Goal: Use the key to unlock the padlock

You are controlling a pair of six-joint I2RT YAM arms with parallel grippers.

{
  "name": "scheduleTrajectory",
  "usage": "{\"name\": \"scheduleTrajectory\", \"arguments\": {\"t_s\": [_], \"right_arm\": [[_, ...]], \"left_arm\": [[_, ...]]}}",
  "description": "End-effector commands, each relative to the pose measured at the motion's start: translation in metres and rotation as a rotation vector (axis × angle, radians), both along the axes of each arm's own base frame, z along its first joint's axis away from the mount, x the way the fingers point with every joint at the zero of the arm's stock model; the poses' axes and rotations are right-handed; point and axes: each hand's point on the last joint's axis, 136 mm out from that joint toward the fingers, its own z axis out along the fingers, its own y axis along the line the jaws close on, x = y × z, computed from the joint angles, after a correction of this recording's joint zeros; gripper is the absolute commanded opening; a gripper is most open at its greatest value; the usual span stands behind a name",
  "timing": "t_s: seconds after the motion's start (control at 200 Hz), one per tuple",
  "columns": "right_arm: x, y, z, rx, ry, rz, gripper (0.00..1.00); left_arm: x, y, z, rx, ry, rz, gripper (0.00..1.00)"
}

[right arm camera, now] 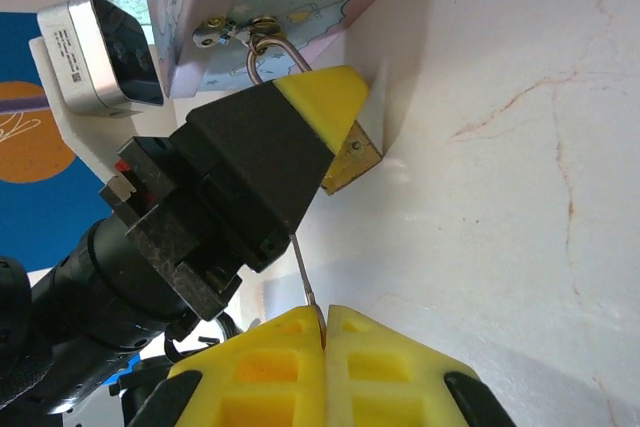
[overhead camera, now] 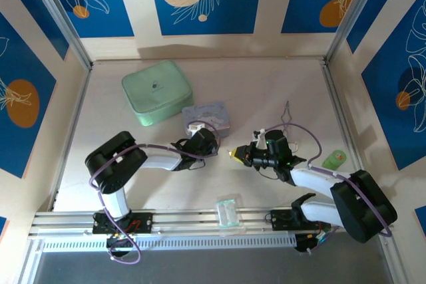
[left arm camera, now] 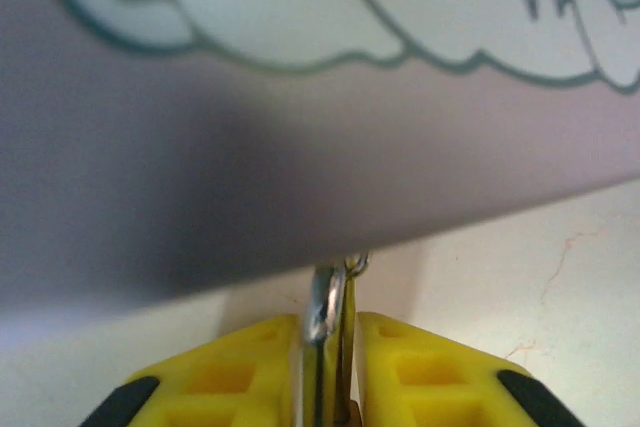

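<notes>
Left gripper (left arm camera: 330, 347): yellow fingers drawn in on the padlock (right arm camera: 352, 159), one on each side, a thin silver edge showing in the narrow slot between them.
Padlock: at the foot of the cartoon box (overhead camera: 212, 115), mid-table; a brass corner pokes out from under the left gripper's yellow finger.
Shackle (right arm camera: 262, 55): loops up out of the left fingers and hooks through the small clasp (right arm camera: 262, 25) on the box's edge.
Right gripper (right arm camera: 325, 332): fingers pressed together, pinching the key (right arm camera: 304, 269).
Key: a thin silver shaft rising from the right fingertips towards the left gripper; its tip stands apart from the brass body.
In the way: the left gripper's black body and yellow finger cover most of the padlock on the key's side; the keyhole cannot be made out. The box wall stands just beyond the left fingertips.
Around: a mint-green case (overhead camera: 156, 91) behind the box, a wire ring (overhead camera: 286, 116) and a small green object (overhead camera: 335, 159) to the right, a clear bag (overhead camera: 227, 211) on the near rail.
</notes>
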Motion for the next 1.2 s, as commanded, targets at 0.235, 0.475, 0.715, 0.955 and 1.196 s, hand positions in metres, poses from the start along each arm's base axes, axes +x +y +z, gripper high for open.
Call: {"name": "scheduleTrajectory", "arguments": {"t_s": [0.235, 0.475, 0.715, 0.955, 1.196], "right_arm": [[0.004, 0.006, -0.017, 0.043, 0.118, -0.049, 0.0], [0.011, 0.016, -0.019, 0.092, 0.133, -0.072, 0.0], [0.013, 0.016, -0.02, 0.192, 0.172, -0.077, 0.0], [0.012, 0.024, -0.012, 0.214, 0.166, -0.053, 0.0], [0.014, 0.029, -0.005, 0.265, 0.186, -0.062, 0.0]], "left_arm": [[-0.01, -0.009, 0.0, -0.128, 0.067, 0.013, 0.14], [-0.003, -0.013, 0.026, -0.381, 0.072, 0.133, 0.1], [0.002, 0.001, 0.044, -0.442, 0.036, 0.227, 0.09], [0.006, 0.016, 0.052, -0.568, 0.027, 0.345, 0.07], [0.007, 0.026, 0.067, -0.587, -0.005, 0.389, 0.07]]}}
